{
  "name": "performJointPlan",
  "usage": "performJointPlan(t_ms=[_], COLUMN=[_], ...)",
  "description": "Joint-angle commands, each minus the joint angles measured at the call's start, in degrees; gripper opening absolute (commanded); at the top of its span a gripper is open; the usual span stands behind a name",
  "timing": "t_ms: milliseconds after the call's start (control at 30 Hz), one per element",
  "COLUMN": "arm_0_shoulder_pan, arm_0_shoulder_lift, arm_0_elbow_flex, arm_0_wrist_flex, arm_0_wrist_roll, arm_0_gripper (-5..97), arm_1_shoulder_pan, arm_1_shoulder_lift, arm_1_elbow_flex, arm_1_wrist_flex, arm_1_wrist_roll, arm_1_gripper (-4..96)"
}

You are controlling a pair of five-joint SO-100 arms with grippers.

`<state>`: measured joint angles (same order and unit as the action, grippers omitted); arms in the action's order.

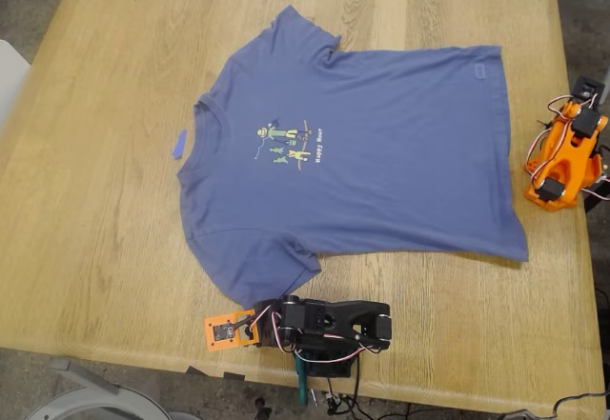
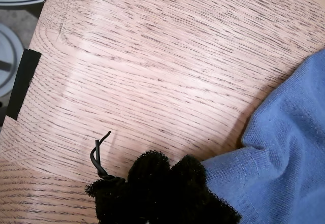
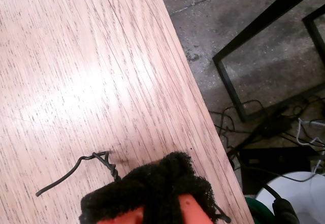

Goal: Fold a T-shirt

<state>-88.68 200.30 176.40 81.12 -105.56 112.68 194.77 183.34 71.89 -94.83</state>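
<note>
The first tool point(image 2: 170, 164), closed and empty, sits just beside the flat T-shirt's point(image 1: 381, 172) near sleeve (folding looks unstarted); next it must open and pinch.

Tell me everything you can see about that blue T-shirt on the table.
The T-shirt is slate-blue, short-sleeved, apparently soft cotton, with a small cartoon-figure print and tiny white text on the chest. It lies spread flat and unfolded on the wooden table, collar toward the exterior view's left, hem toward its right. A small blue scrap lies at the collar. Neither gripper holds it.
</note>
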Motion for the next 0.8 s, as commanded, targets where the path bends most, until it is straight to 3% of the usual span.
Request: performJointPlan(t_ms=[0,533,567,633,767], arm_0_shoulder_pan=[0.18,0.18,0.18,1.14,1.49], arm_0_shoulder_lift=[6.5,6.5,6.5,6.5,6.5], arm_0_elbow_flex=[-0.7,-0.7,-0.7,-0.7,-0.7], arm_0_wrist_flex=[0.7,0.7,0.7,0.7,0.7], arm_0_wrist_roll=[0.09,0.09,-0.35,-5.8,-6.42], arm_0_gripper=[0,0,0,0,0], arm_1_shoulder_pan=[0.79,-10.81,-11.95,-14.59,-19.16], arm_1_shoulder_lift=[0.35,0.35,0.35,0.35,0.35], arm_1_elbow_flex=[3.96,3.96,3.96,3.96,3.96], arm_1_wrist_flex=[0.09,0.09,0.09,0.09,0.09], arm_1_wrist_roll=[-0.35,-0.35,-0.35,-0.35,-0.35], arm_1_gripper=[0.4,0.2,0.2,0.1,0.1])
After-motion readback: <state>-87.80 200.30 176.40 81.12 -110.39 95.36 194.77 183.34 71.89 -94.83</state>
